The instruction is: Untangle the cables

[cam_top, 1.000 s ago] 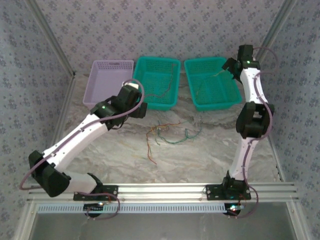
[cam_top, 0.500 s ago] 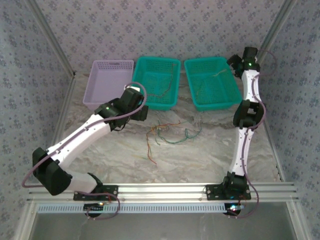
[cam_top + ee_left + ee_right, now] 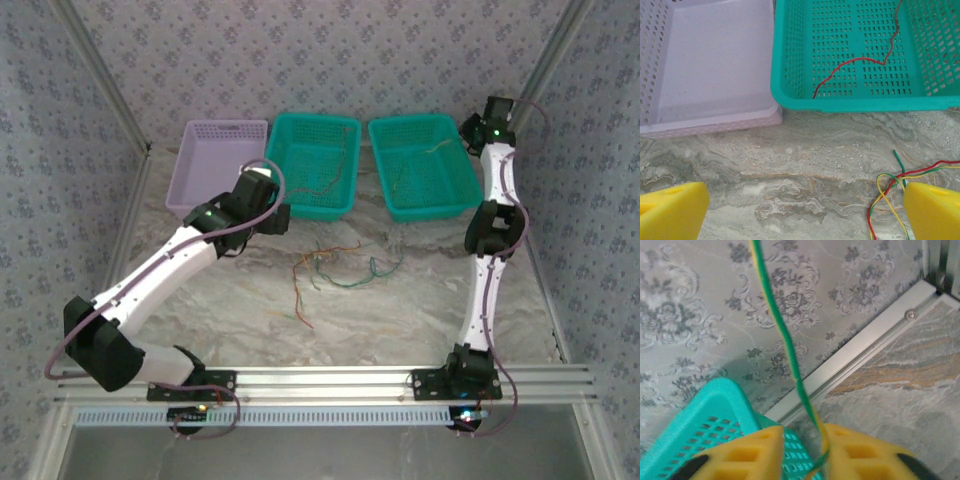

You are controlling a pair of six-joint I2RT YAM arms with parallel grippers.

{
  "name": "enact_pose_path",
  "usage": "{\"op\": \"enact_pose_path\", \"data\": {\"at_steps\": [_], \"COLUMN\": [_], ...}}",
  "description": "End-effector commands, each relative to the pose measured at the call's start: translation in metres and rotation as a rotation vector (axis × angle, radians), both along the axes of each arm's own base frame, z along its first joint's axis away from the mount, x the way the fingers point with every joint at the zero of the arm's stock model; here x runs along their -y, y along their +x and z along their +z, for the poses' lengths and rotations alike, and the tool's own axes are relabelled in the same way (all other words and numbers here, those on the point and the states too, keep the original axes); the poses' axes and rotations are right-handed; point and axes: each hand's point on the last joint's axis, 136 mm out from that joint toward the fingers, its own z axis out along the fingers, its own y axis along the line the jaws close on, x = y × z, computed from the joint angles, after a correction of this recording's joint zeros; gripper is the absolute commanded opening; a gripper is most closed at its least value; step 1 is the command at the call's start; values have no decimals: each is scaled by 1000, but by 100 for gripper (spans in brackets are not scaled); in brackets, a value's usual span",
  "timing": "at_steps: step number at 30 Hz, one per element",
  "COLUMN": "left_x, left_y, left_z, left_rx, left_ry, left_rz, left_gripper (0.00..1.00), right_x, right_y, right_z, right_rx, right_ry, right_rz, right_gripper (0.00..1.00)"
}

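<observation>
A tangle of thin cables [image 3: 335,265], in red, green and yellow-orange, lies on the marble table in front of the baskets. My left gripper [image 3: 274,217] hovers just left of it, open and empty [image 3: 805,212], with the tangle's edge [image 3: 888,189] by its right finger. One red cable [image 3: 855,61] lies in the middle teal basket [image 3: 290,130]. My right gripper [image 3: 473,128] is raised at the back right corner. Its fingers [image 3: 804,440] stand close with a narrow gap. A green-and-yellow cable [image 3: 782,335] runs between them along the right finger; I cannot tell if it is clamped.
An empty lilac basket [image 3: 200,190] stands at the back left. The right teal basket [image 3: 385,135] holds thin orange wire [image 3: 394,180]. Patterned walls and metal frame rails [image 3: 865,347] close in the back right corner.
The right gripper's fingers have drawn in from wide open, and the right arm has pulled back from over the right basket toward the corner. The left arm has barely shifted.
</observation>
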Motion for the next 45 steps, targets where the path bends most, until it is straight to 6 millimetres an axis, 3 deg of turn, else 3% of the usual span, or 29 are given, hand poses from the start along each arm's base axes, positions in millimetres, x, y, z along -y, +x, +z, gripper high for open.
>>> {"op": "enact_pose_path", "data": {"at_steps": [1, 4, 11, 16, 18, 24, 35, 40, 45], "left_x": [-4, -4, -6, -10, -10, -10, -13, -13, -13], "left_y": [-1, -2, -3, -3, -3, -5, -5, -5, -4], "left_z": [15, 16, 15, 18, 19, 19, 22, 21, 21], "left_rx": [40, 39, 41, 57, 58, 62, 78, 75, 76], "left_ry": [-37, -41, -39, -25, -30, -29, -10, -9, -3], "left_rz": [8, 7, 6, 14, 12, 8, 14, 12, 11], "left_gripper": [100, 100, 100, 100, 100, 100, 100, 100, 100], "right_x": [-10, -18, -40, -71, -74, -88, -130, -148, -149], "right_y": [-2, -4, -14, -27, -36, -49, -65, -79, -77], "right_z": [45, 63, 91, 114, 104, 46, -13, -23, -27], "right_rx": [47, 54, 74, 126, 117, 52, -102, -132, -198], "right_ry": [-145, -243, -338, -418, -379, -404, -544, -701, -658], "right_rz": [19, 36, 62, 125, 107, 139, 205, 181, 167], "right_gripper": [6, 0, 0, 0, 0, 0, 0, 0, 0]}}
